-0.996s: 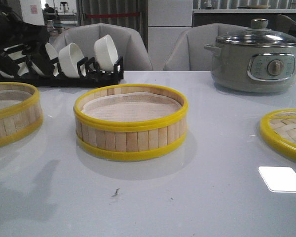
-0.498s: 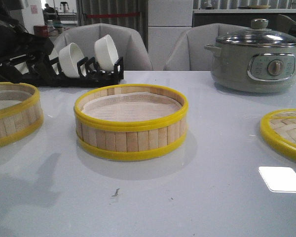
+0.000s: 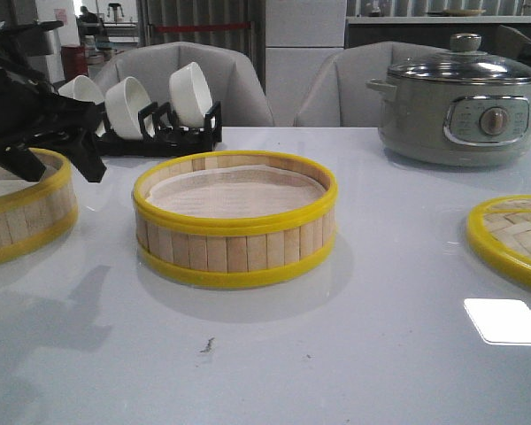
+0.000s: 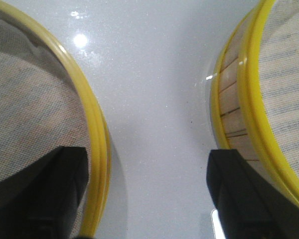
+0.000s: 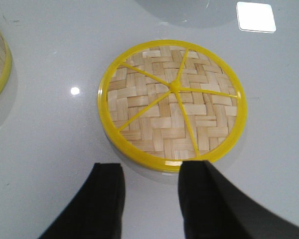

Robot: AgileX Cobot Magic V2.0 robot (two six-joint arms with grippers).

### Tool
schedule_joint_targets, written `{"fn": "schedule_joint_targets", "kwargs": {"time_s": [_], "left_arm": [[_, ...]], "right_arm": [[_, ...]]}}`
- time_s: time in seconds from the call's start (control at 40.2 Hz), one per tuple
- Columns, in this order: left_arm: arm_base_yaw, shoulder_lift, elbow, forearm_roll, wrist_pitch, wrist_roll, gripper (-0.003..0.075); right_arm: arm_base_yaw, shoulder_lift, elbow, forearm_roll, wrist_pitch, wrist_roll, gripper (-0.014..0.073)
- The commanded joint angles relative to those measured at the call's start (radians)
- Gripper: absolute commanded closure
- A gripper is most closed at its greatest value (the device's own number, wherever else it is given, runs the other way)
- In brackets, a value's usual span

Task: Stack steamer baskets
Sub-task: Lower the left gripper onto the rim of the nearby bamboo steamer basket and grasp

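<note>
front: low, forward over table [image 3: 398, 354] | wrists: close, looking down at tabletop

Left gripper [image 4: 147, 191] jaws spread wide, right gripper [image 5: 152, 199] jaws parted

Bright overhead light glares off the glossy table [image 3: 398, 266], casting soft shadows; wrist views slightly grainy.

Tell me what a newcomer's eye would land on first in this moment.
The yellow-rimmed steamer basket at the table's centre stands out first. At the left edge the black left pincer hangs open over a second basket, its fingers straddling that rim. On the right lie a woven lid and a grey-green pot.
</note>
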Motion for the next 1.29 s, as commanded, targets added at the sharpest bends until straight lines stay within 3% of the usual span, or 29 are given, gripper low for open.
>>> {"fn": "schedule_joint_targets", "kwargs": {"time_s": [0.0, 0.722, 0.871, 1.046, 1.27], "left_arm": [[-0.004, -0.042, -0.032, -0.016, -0.064, 0.002, 0.0205], [-0.004, 0.018, -0.032, -0.016, -0.097, 0.002, 0.0221], [-0.004, 0.033, -0.032, -0.016, -0.091, -0.006, 0.0374], [-0.004, 0.035, -0.032, -0.016, -0.091, -0.009, 0.0631], [-0.004, 0.031, -0.036, -0.016, -0.084, -0.013, 0.0625]], "right_arm": [[0.000, -0.001, -0.035, -0.012, -0.059, -0.003, 0.0222], [0.000, -0.001, -0.035, -0.012, -0.060, -0.003, 0.0222], [0.000, -0.001, -0.035, -0.012, -0.060, -0.003, 0.0222], [0.000, -0.001, -0.035, -0.012, -0.060, -0.003, 0.0222], [0.000, -0.001, -0.035, -0.012, -0.060, -0.003, 0.0222]]}}
